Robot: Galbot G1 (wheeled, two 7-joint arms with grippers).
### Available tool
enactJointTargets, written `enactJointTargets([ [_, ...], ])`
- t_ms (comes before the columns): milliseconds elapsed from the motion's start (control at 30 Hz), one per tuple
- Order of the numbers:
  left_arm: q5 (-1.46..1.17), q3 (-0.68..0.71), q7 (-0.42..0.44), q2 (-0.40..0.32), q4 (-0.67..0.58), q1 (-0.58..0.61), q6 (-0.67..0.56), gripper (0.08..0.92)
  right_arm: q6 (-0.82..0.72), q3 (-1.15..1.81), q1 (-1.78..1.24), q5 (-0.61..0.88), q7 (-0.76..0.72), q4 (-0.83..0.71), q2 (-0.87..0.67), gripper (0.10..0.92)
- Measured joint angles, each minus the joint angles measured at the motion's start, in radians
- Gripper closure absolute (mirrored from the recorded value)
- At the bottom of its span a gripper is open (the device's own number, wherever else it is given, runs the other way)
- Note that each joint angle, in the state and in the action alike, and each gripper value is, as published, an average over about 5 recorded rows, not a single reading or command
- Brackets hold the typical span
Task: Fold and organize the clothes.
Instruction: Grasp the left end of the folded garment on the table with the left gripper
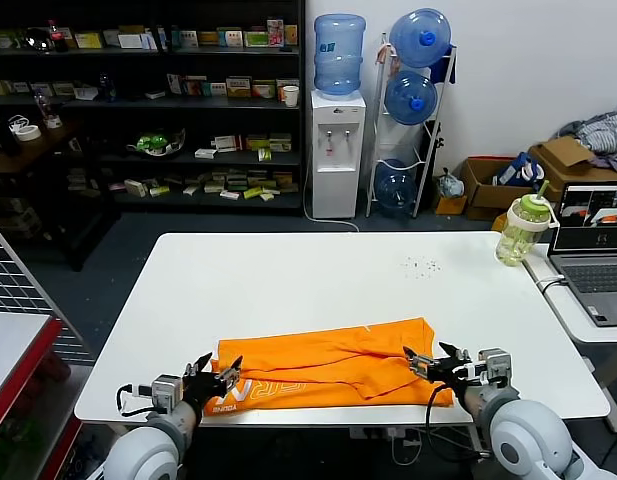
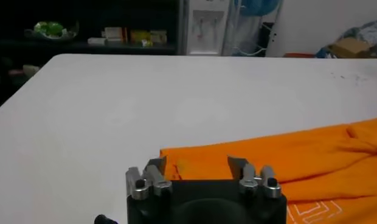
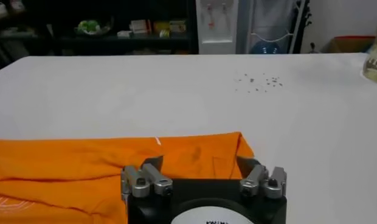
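Left gripper [image 1: 220, 378] spread, low at the near left corner of the orange T-shirt [image 1: 328, 365], nothing pinched. Right gripper [image 1: 428, 364] also spread, at the shirt's near right corner, fabric between and under its fingers but not clamped. T-shirt lies folded into a wide band along the near edge of the white desk [image 1: 318, 275], white lettering showing at its near left. Farther right: green-lidded bottle [image 1: 524, 229] at the desk's far edge, laptop [image 1: 594, 250] beside it. Water dispenser [image 1: 337, 150] at back.

T-shirt [image 1: 333, 365] on table [image 1: 288, 280] near front edge, left gripper [image 1: 220, 378] and right gripper [image 1: 425, 363] at its ends
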Motion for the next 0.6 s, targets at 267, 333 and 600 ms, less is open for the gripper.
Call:
enactJointTargets([
  [267,0.004,0.008,0.010,-0.039,0.057,-0.005,-0.004,0.179,0.002,0.015,-0.018,-0.001,0.000,0.012,0.015,0.203],
  [333,0.005,0.009,0.013,-0.045,0.071,-0.007,-0.006,0.178,0.004,0.017,-0.020,-0.001,0.000,0.013,0.018,0.203],
  [600,-0.009,0.015,0.009,-0.063,0.105,-0.015,-0.009,0.264,0.008,0.024,-0.027,0.001,0.001,0.014,0.022,0.203],
])
